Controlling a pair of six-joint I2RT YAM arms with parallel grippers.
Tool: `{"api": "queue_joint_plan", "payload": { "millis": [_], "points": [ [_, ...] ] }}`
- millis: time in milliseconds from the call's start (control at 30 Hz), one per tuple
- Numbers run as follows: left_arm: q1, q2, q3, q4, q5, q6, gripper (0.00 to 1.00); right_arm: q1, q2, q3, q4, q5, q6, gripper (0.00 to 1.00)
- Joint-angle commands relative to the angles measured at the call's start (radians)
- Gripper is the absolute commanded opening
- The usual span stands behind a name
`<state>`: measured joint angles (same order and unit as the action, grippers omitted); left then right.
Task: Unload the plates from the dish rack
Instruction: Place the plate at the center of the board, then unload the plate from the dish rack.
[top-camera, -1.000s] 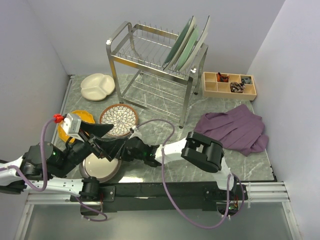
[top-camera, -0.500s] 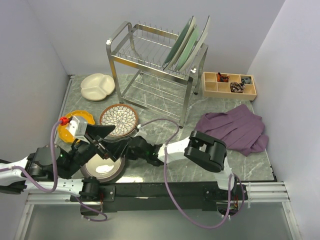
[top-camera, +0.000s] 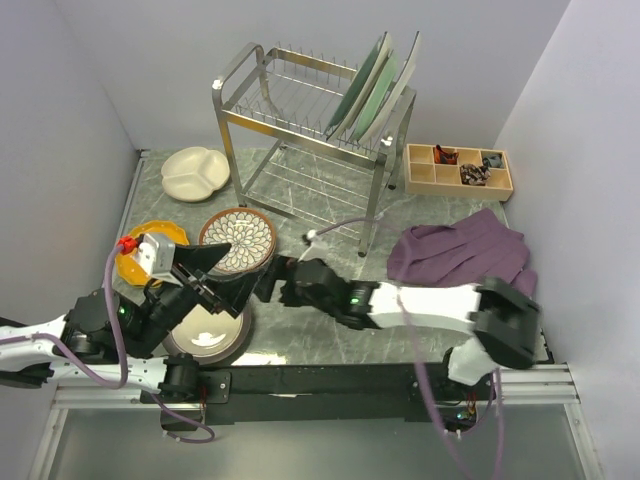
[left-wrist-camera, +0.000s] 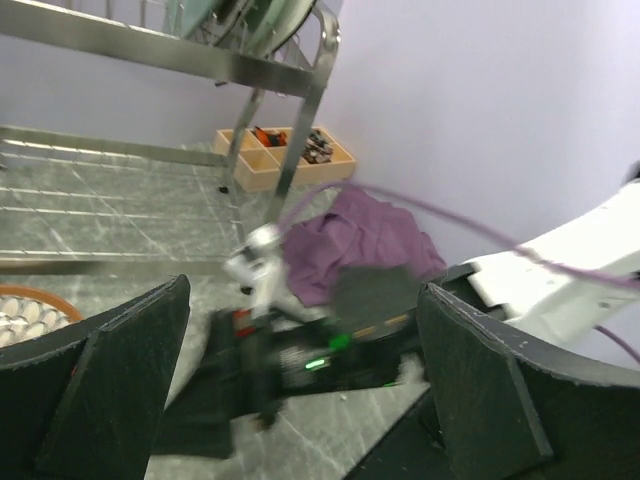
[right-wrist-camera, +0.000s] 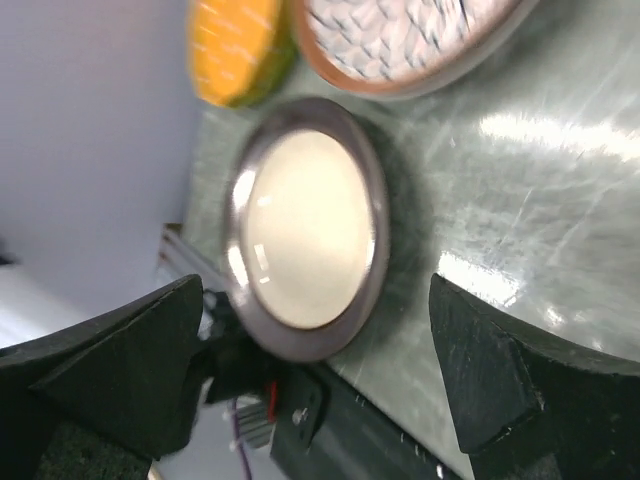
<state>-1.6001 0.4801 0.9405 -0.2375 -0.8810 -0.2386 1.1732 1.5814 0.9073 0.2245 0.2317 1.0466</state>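
A few plates (top-camera: 378, 85) are stood upright at the right end of the dish rack's (top-camera: 290, 110) top tier, at the back of the table (top-camera: 420, 205). A dark-rimmed cream plate (right-wrist-camera: 305, 240) is laid flat near the left front, just beside a brown petal plate (top-camera: 238, 240). The right fingers (right-wrist-camera: 110, 380) and the left fingers (left-wrist-camera: 110, 390) are spread wide, with nothing held.

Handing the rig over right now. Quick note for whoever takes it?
Left gripper: open, empty.
Right gripper: open, empty, to the right of the dark-rimmed plate.
Done: four plates lie on the table: dark-rimmed, orange, petal, divided.
Left: three plates stand at the right end of the rack, top tier.
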Motion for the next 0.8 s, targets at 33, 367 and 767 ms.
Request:
{"api": "queue_joint_plan", "payload": {
  "millis": [33,367,767],
  "points": [
    [0.002,0.08,0.049,0.06,-0.079,0.154,1.0,-0.006,-0.326,-0.031,-0.304,0.187,-0.218,1.0],
    [0.323,0.314,0.298,0.045,0.231,0.187,0.99,-0.049,-0.77,-0.112,-0.492,0.359,-0.47,1.0],
    [0.979,0.911,0.884,-0.025,1.105,-0.002,0.8,-0.067,-0.968,-0.329,-0.261,0.222,-0.477,1.0]
  ]
}}
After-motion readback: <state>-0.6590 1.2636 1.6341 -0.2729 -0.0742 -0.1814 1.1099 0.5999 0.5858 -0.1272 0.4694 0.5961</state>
